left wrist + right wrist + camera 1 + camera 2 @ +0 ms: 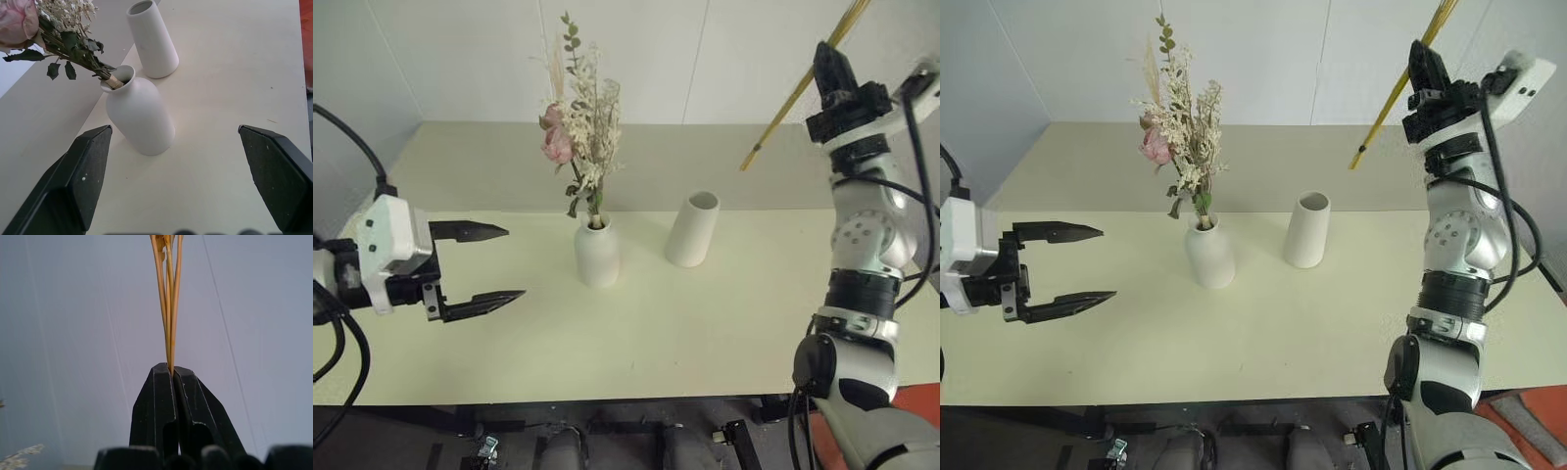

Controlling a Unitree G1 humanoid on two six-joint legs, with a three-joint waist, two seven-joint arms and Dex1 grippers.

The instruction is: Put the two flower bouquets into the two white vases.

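Observation:
The bushy bouquet (576,127), with a pink rose and cream sprigs, stands in the bottle-shaped white vase (597,251) at mid table. To its right stands the wide-mouthed white vase (692,229) with nothing in it. High at the right, my right gripper (830,61) is shut on the slim bouquet's yellow stems (795,96), which slant down to the left above the table; its blossoms are out of view. My left gripper (491,264) hangs open to the left of the bottle vase, with nothing between its fingers (90,169).
The cream table (705,323) meets a white wall (480,59) at the back. Its front edge runs well nearer to me than my left gripper.

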